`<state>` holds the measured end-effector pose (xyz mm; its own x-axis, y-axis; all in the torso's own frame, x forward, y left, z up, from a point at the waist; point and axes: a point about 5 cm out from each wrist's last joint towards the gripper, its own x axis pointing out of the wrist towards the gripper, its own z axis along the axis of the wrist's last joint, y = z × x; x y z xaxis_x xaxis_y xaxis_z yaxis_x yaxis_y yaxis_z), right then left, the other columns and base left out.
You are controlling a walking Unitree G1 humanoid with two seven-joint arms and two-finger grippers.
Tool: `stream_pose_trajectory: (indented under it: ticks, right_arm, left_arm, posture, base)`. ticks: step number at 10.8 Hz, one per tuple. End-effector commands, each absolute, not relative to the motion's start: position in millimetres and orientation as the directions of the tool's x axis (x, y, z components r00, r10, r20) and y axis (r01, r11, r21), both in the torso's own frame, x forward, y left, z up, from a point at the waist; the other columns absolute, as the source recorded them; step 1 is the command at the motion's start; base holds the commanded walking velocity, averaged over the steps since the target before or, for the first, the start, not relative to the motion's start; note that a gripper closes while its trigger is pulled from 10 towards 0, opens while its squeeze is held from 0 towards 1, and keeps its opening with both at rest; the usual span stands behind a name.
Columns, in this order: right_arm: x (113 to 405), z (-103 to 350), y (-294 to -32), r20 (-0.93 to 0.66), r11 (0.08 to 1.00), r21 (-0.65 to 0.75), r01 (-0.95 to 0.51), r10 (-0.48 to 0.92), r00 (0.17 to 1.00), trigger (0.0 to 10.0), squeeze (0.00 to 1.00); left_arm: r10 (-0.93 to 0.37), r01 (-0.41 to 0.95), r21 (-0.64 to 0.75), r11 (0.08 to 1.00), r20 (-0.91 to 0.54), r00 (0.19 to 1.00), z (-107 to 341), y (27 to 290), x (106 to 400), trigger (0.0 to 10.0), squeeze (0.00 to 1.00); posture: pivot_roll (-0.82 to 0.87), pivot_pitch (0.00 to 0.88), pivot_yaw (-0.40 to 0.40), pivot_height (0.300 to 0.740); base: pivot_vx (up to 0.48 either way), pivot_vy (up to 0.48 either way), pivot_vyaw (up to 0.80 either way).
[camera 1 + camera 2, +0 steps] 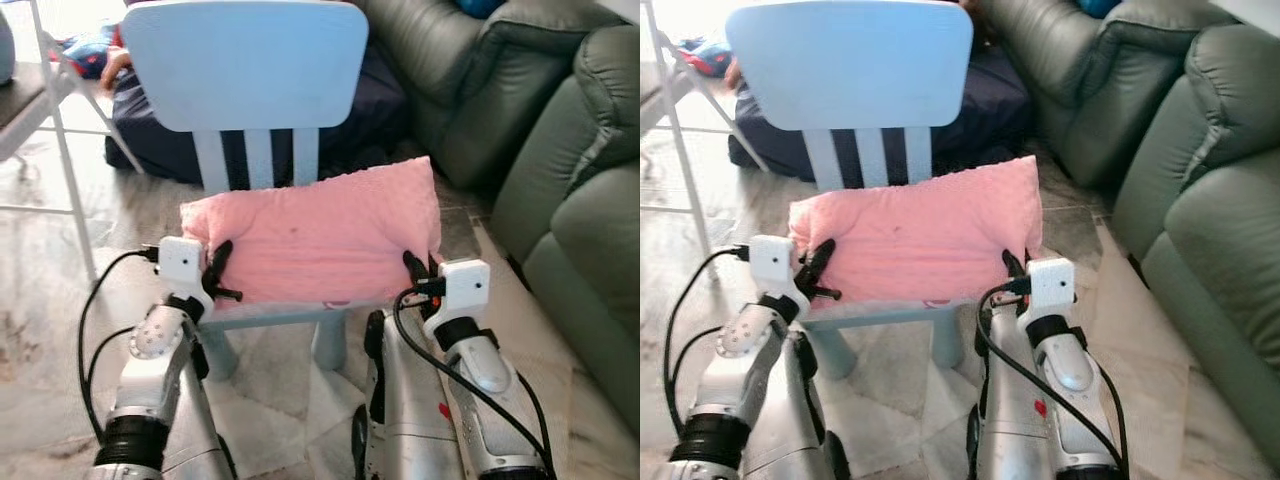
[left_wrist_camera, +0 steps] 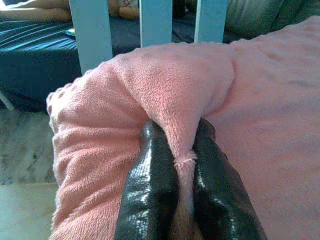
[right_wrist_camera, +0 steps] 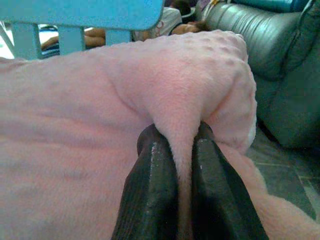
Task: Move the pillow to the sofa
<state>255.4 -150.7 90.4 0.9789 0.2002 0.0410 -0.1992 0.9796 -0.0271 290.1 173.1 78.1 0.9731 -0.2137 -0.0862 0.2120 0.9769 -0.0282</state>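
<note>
A fluffy pink pillow [image 1: 320, 235] lies on the seat of a small light-blue chair [image 1: 245, 65]. My left gripper [image 1: 218, 270] is shut on a fold of the pillow's left front edge; the pinched pink fabric sits between its black fingers [image 2: 147, 185]. At the pillow's right front corner my right gripper [image 1: 415, 270] is shut on another fold, with fabric squeezed between its fingers [image 3: 150, 190]. The grey-green sofa [image 1: 580, 200] stands to the right, its near seat beside the chair.
A dark navy cushion or mattress [image 1: 160, 130] lies on the floor behind the chair, with a person's arm [image 1: 115, 65] resting on it. White metal legs [image 1: 70, 170] of some furniture stand at the left. The floor is pale marble tile [image 1: 300, 400].
</note>
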Motion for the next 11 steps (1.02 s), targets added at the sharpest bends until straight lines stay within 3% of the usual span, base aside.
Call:
stream_pose_trajectory:
  ticks: [1,9,11]
  right_arm:
    - [254,95,-154,0.055,0.984,-0.020,-0.177,0.177,0.983,10.0,0.00]
    - [249,90,-159,-0.002,0.987,0.000,-0.163,0.163,0.987,10.0,0.00]
    - [252,83,-163,-0.048,0.996,-0.006,-0.091,0.091,0.995,10.0,0.00]
  left_arm:
    - [-0.209,0.207,-0.023,0.978,-0.067,0.976,85,173,291,10.0,0.00]
    - [-0.215,0.213,-0.034,0.976,-0.081,0.973,85,166,294,10.0,0.00]
    - [-0.172,0.171,-0.016,0.985,-0.112,0.979,81,169,296,10.0,0.00]
  posture:
    - [-0.03,0.000,-0.015,0.420]
    - [-0.05,0.000,-0.014,0.555]
    - [-0.05,0.000,-0.015,0.565]
  base:
    - [0.000,0.000,0.00]
    - [0.000,0.000,0.00]
    - [0.000,0.000,0.00]
